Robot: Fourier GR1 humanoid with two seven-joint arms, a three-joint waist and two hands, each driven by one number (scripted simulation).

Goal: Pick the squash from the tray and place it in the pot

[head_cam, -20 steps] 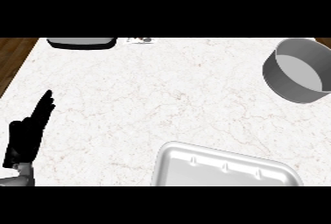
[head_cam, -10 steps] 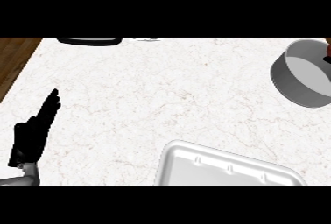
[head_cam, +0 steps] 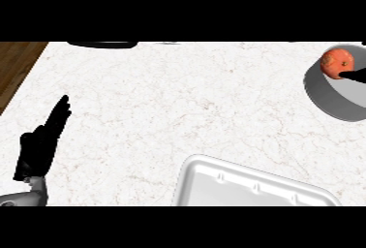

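The left robot hand (head_cam: 41, 145) shows at about 8 o'clock in the head view, rising from a grey forearm (head_cam: 25, 193) at the lower left edge. Its fingers are straight and held together, pointing up toward 1 o'clock, released and holding nothing. It rests over the counter (head_cam: 178, 101), well apart from every other item.

Of the right robot hand (head_cam: 355, 74) only a black tip is visible, entering from the right edge at about 2 o'clock. It lies just against the lower right side of the squash (head_cam: 337, 63). Whether its fingers are curled round the squash or released cannot be determined from this view.

The squash is orange-red and rounded. It sits within the rim outline of the pot (head_cam: 330, 97), at the pot's upper part, at about 2 o'clock in the view. Whether it rests on the pot's floor or is held above it cannot be told.

The pot is grey, round and open-topped, standing on the counter at the right edge and partly cut off by it.

The tray (head_cam: 243, 186) is white, with raised rim and rounded corners, at about 5 o'clock, cut off at the lower edge. It is well apart from the pot.

The counter is pale marble with fine veining. A brown wooden surface (head_cam: 18, 68) adjoins it at 10 o'clock. A dark object (head_cam: 103, 44) lies at the far edge near 11 o'clock, too cropped to identify.
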